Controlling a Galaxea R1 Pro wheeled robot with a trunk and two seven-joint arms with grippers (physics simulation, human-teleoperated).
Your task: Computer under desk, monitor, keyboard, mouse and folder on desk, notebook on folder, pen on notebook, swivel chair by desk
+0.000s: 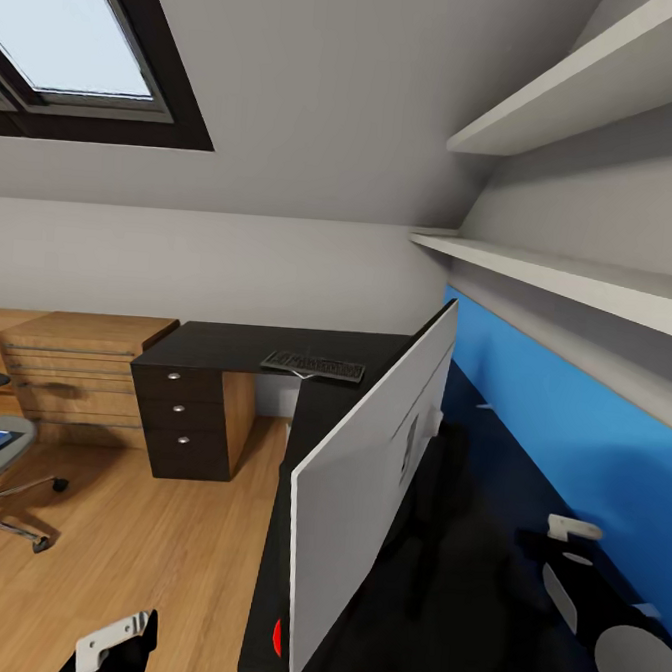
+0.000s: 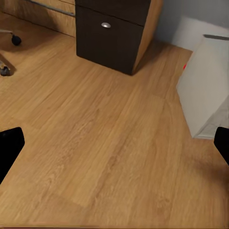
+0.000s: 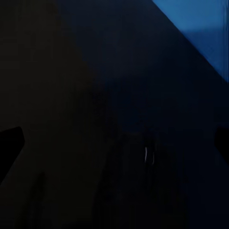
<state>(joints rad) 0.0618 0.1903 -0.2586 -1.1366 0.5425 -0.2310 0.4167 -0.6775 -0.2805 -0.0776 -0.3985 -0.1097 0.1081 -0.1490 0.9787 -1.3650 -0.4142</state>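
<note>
Standing on the desk, the keyboard shows no legible lettering.

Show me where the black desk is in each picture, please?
Head view: the desk crosses the middle, then runs down the right side along the blue back panel.
Left wrist view: its drawer block stands beyond the wood floor, with one silver knob.
Right wrist view: its glossy black top meets the blue panel.
Shared landmarks: the blue panel and the silver knobs.
</note>
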